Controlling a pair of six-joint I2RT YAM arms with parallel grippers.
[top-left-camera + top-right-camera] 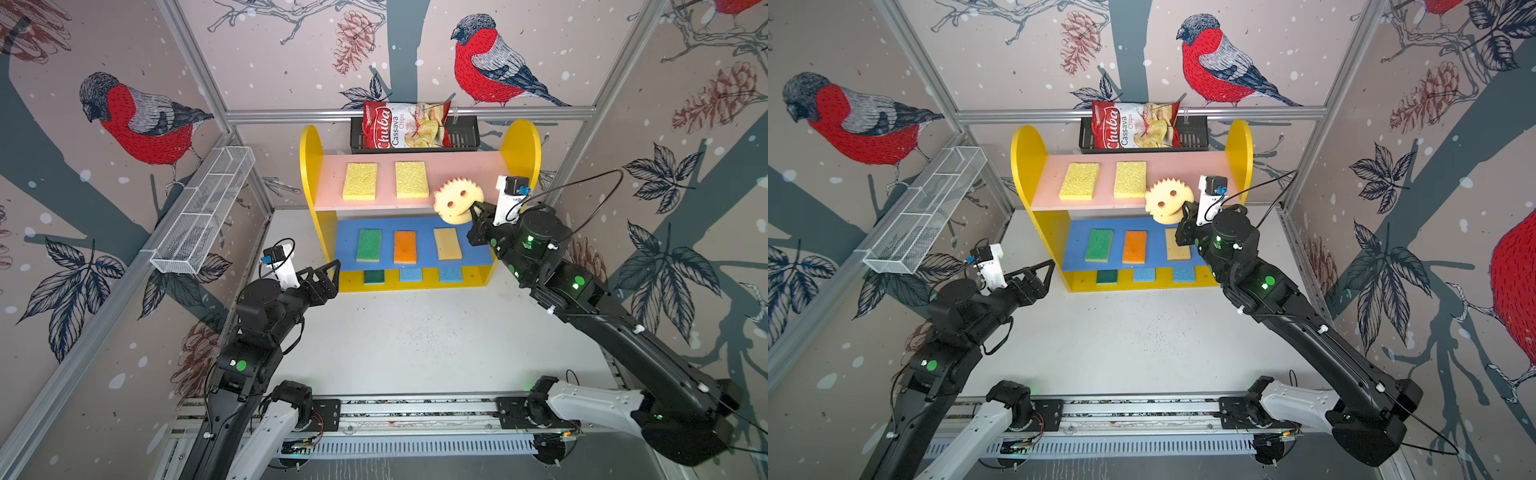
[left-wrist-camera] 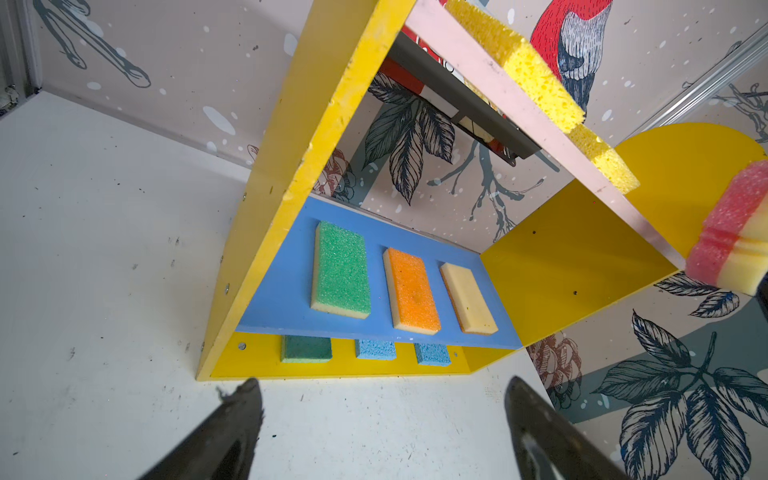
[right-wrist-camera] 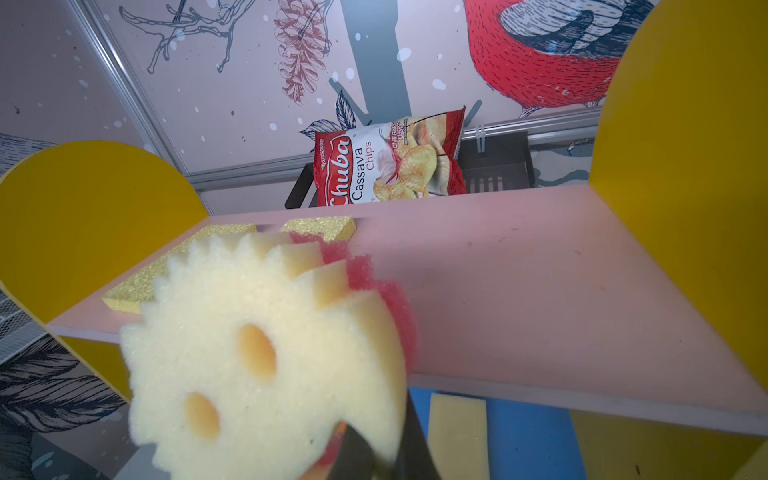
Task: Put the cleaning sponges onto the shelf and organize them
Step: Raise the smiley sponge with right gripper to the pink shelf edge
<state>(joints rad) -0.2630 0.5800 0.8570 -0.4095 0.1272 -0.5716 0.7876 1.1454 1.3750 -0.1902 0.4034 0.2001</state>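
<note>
The left gripper (image 1: 332, 277), jaws spread and empty, hung by the front left corner of the yellow-sided wooden shelf (image 1: 309, 166). The right gripper (image 1: 477, 210) pinched the round yellow-pink smiley-face foam sponge (image 1: 457, 201), tilted over the pink top board's (image 1: 465, 166) front edge. It was probably best carried deeper over the board's bare right end and levelled before release. Where its jaws met the foam was largely hidden, and the base-row sponges (image 1: 410, 274) showed only their front ends.

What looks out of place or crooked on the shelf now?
Only the round smiley sponge: it hangs tilted at the front edge of the pink top board, pinched in the right hand, not laid down. The other sponges lie flat in tidy rows.
</note>
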